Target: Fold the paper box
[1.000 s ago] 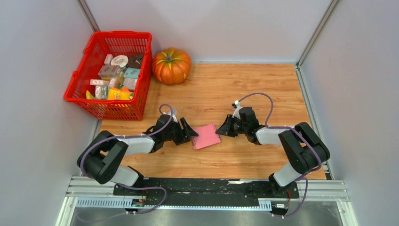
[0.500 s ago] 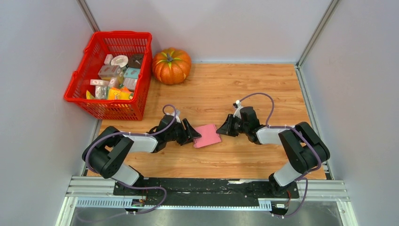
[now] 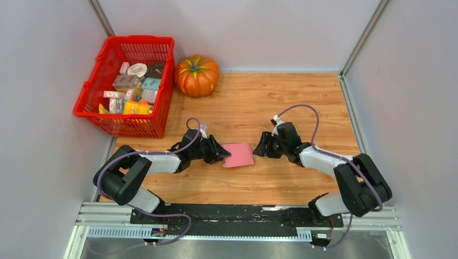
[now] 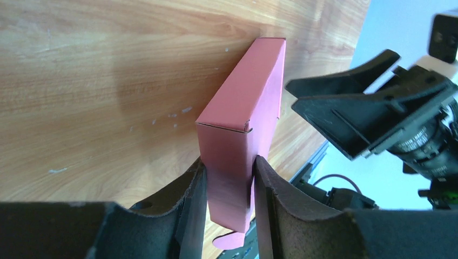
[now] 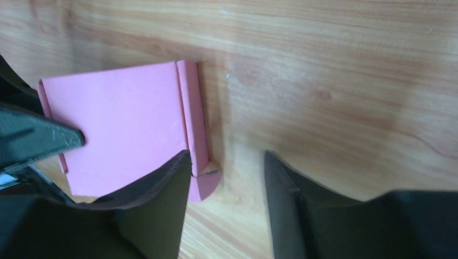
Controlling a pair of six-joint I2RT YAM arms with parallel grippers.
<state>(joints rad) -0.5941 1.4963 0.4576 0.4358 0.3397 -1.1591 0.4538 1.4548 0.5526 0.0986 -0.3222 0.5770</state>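
The paper box [image 3: 238, 155] is a small pink folded card box lying on the wooden table between the two arms. My left gripper [image 3: 220, 154] is shut on the box's left end; in the left wrist view the box [image 4: 243, 129] is squeezed between both fingers, with a small rounded tab sticking out below. My right gripper [image 3: 261, 149] is open and empty, just right of the box and apart from it. In the right wrist view the box [image 5: 124, 127] lies ahead to the left, its side flap and a rounded tab near my left finger [image 5: 156, 210].
A red basket [image 3: 93, 88] full of small packages stands at the back left. An orange pumpkin [image 3: 196, 75] sits beside it at the back. Grey walls close in the table on three sides. A black rail runs along the near edge.
My right gripper has let go of the box's right edge and drawn back to the right. The left gripper has closed on the box; the box has shifted slightly.
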